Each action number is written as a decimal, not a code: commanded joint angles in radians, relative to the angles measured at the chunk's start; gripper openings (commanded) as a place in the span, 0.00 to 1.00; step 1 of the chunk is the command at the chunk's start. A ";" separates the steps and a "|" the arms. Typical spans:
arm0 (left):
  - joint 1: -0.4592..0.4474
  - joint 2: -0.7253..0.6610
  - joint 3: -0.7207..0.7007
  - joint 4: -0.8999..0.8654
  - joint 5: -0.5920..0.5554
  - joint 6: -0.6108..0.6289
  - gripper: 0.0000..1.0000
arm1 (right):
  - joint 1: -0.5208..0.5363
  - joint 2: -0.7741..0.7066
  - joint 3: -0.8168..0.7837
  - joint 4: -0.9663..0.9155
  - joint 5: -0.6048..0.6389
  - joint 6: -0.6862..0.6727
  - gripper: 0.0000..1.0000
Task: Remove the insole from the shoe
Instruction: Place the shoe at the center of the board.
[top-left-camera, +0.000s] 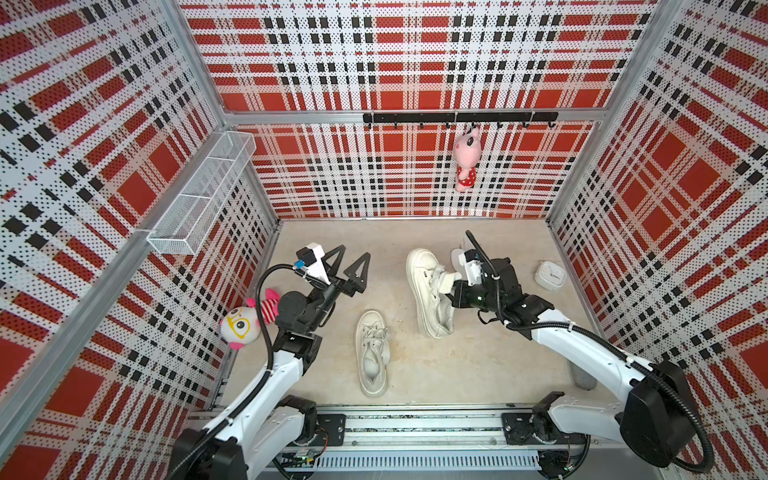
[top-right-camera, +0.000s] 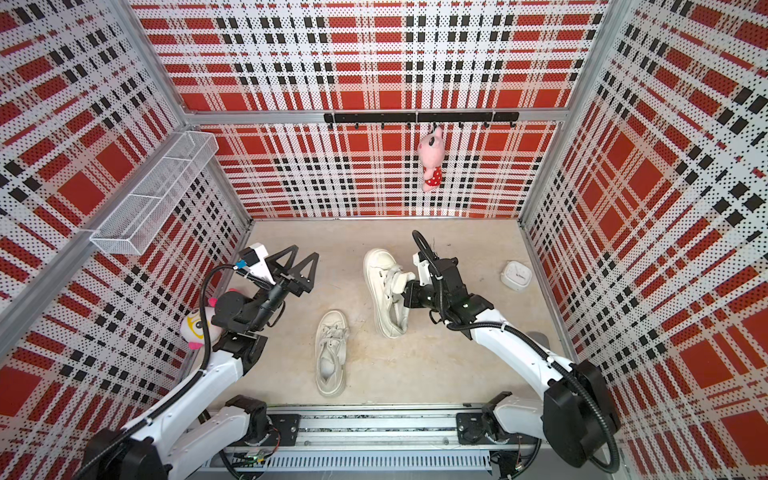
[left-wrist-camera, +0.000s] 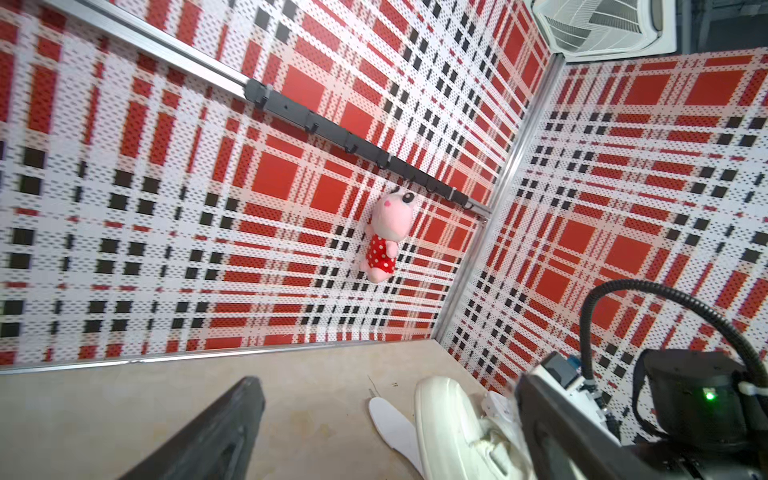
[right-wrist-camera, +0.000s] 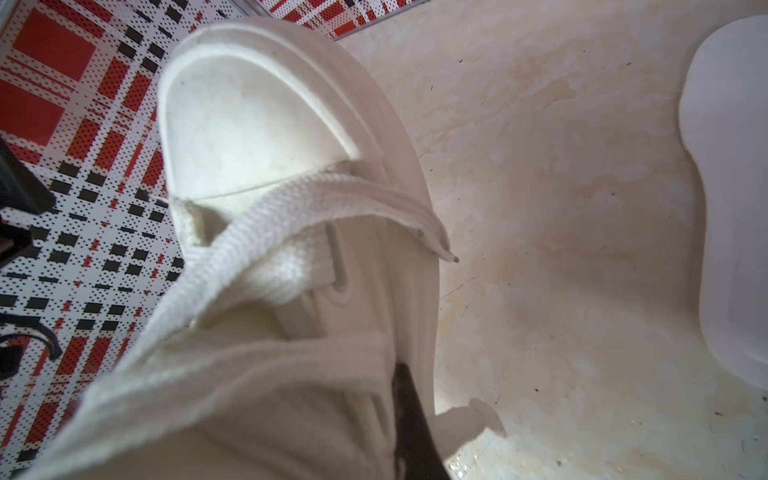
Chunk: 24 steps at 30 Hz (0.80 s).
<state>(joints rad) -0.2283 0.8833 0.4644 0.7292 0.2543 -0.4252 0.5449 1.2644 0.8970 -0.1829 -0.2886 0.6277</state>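
A white shoe (top-left-camera: 428, 291) is held up tilted above the beige floor, toe toward the back wall. My right gripper (top-left-camera: 451, 284) is shut on the shoe's upper by the laces; one black finger (right-wrist-camera: 411, 424) shows against the shoe's side in the right wrist view. A white insole (top-left-camera: 457, 257) lies flat on the floor just behind the shoe, outside it, and the insole (left-wrist-camera: 395, 424) (right-wrist-camera: 739, 208) shows in both wrist views too. My left gripper (top-left-camera: 355, 250) hangs open and empty in the air, left of the shoe.
A second white shoe (top-left-camera: 372, 353) lies nearer the front rail. A white clock (top-left-camera: 549, 274) sits at the right. A plush toy (top-left-camera: 245, 322) lies by the left wall. A pink plush (top-left-camera: 466, 160) hangs from the hook rail, and a wire basket (top-left-camera: 199, 195) is fixed to the left wall.
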 joint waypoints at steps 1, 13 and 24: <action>0.042 -0.082 -0.025 -0.166 -0.103 0.028 0.98 | 0.004 0.045 0.111 0.002 0.017 0.011 0.00; 0.224 -0.259 -0.008 -0.492 -0.111 -0.051 0.98 | 0.000 0.446 0.496 0.062 0.005 0.056 0.00; 0.243 -0.279 -0.021 -0.589 -0.144 -0.049 0.98 | -0.003 0.777 0.749 0.123 0.046 0.166 0.00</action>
<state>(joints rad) 0.0063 0.6071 0.4419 0.1787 0.1162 -0.4713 0.5438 2.0113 1.5833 -0.1459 -0.2562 0.7441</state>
